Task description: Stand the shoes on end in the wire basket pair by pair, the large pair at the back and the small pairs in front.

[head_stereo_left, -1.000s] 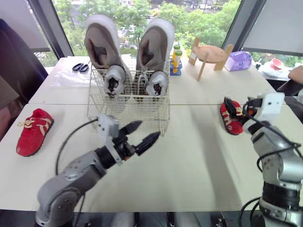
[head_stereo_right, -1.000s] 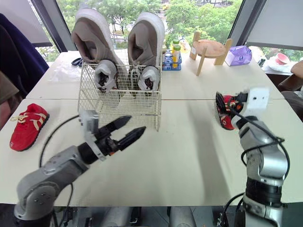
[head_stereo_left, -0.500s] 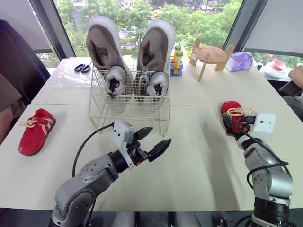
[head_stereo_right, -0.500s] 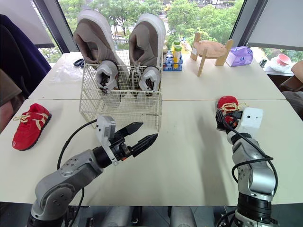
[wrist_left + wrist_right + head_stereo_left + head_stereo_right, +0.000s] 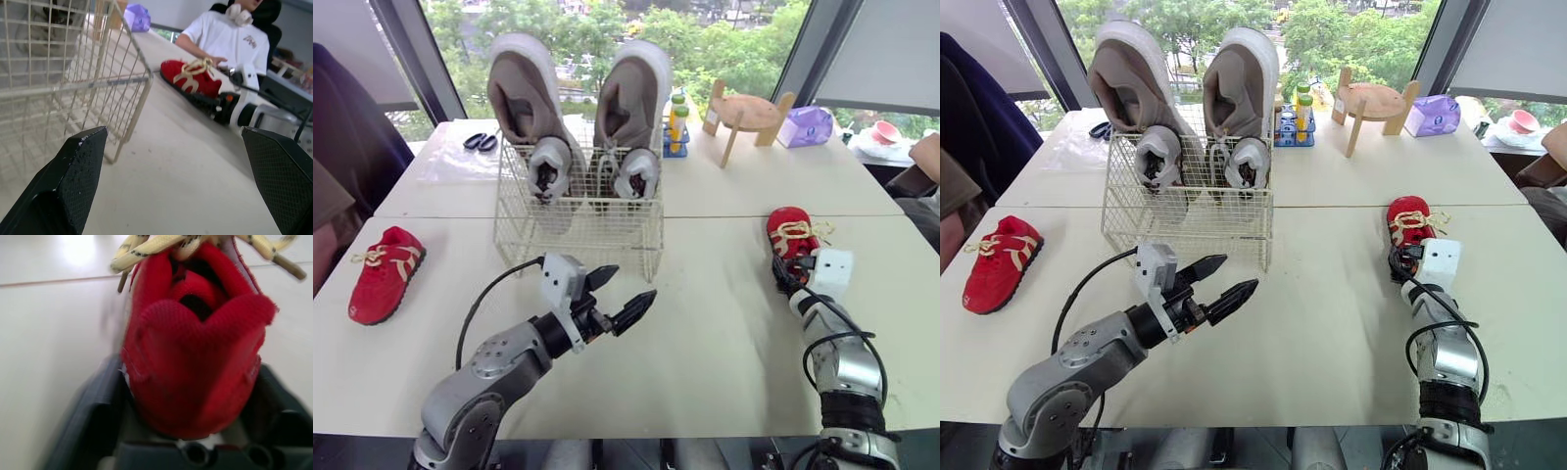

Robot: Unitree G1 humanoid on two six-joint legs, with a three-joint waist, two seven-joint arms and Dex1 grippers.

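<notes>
Right gripper [image 5: 784, 267] closed on the heel of the red shoe [image 5: 791, 233], which sits sole-down at the table's [image 5: 724, 328] right side, well apart from the wire basket [image 5: 579, 227]. Left gripper [image 5: 629, 283] hangs before the basket, jaws wide, empty. Risk: a heel-only hold may let the toe droop or slip on lifting, and loose cream laces [image 5: 146, 250] could snag the wire. Soft red mesh upper.

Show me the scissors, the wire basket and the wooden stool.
scissors [image 5: 480, 140], left eye view, the handles.
wire basket [image 5: 578, 230], left eye view, front wall.
wooden stool [image 5: 751, 111], left eye view, the seat.
</notes>
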